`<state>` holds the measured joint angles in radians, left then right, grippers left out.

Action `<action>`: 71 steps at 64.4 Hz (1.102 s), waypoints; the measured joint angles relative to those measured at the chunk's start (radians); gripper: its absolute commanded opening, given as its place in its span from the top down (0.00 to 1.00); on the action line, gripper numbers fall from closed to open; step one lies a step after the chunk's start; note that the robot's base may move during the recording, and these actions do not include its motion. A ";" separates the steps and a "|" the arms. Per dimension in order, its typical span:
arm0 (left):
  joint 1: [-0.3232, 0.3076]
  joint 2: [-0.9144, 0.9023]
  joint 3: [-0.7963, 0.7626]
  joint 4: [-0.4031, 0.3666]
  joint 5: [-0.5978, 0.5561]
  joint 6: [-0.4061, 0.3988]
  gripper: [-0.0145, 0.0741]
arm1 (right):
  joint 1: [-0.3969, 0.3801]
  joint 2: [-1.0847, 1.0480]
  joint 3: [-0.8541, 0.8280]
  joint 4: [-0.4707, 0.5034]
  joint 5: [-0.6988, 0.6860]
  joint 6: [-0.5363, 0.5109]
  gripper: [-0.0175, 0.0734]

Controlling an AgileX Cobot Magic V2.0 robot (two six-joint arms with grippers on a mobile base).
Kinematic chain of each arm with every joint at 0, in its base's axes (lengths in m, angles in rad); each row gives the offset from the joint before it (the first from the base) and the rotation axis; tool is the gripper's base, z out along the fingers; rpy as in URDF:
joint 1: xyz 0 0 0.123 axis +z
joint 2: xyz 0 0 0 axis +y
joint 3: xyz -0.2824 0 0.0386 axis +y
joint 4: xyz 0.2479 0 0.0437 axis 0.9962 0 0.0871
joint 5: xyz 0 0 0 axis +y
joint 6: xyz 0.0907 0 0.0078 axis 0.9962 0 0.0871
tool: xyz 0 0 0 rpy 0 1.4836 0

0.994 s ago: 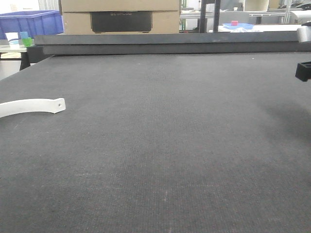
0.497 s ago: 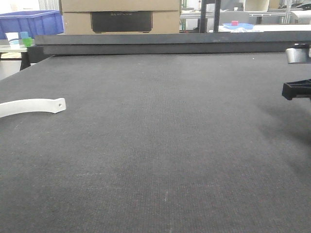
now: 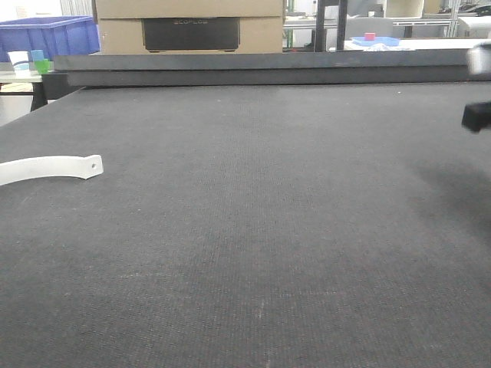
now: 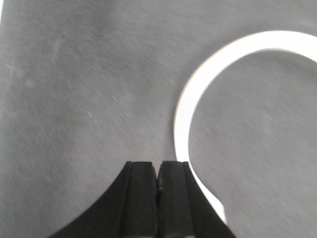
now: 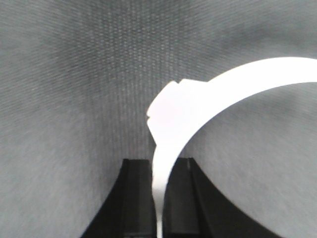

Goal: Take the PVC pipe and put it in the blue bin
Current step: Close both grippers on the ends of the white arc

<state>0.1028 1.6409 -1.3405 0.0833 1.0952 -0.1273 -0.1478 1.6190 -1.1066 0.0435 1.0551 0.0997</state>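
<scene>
The PVC pipe here is a white curved strip. My right gripper [image 5: 158, 166] is shut on the end of one such strip [image 5: 198, 106], which arcs away up and to the right over the mat. In the front view only a blurred dark part of that gripper [image 3: 477, 115] shows at the right edge. A second white strip [image 4: 198, 89] lies on the mat beside my left gripper [image 4: 157, 168], which is shut on nothing; the strip runs past its right finger. That strip's end with a hole [image 3: 50, 167] shows at the front view's left. The blue bin [image 3: 50, 34] stands far back left.
A dark mat [image 3: 245, 230] covers the whole table. A raised dark ledge [image 3: 261, 69] runs along its far edge, with a cardboard box [image 3: 192, 27] behind it. Small cups [image 3: 31, 60] stand on a side table at the back left.
Half a second ago the right gripper reached further into the front view and sat lower; now it has drawn back up towards the right edge. The strip on the left has not moved.
</scene>
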 measured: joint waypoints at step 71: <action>-0.016 0.285 -0.075 -0.093 0.011 0.108 0.96 | 0.000 -0.036 -0.005 -0.002 -0.009 0.002 0.99</action>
<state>0.0864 1.9255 -1.4150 -0.0098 1.1057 -0.0195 -0.1478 1.5825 -1.1113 0.0417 1.0462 0.1013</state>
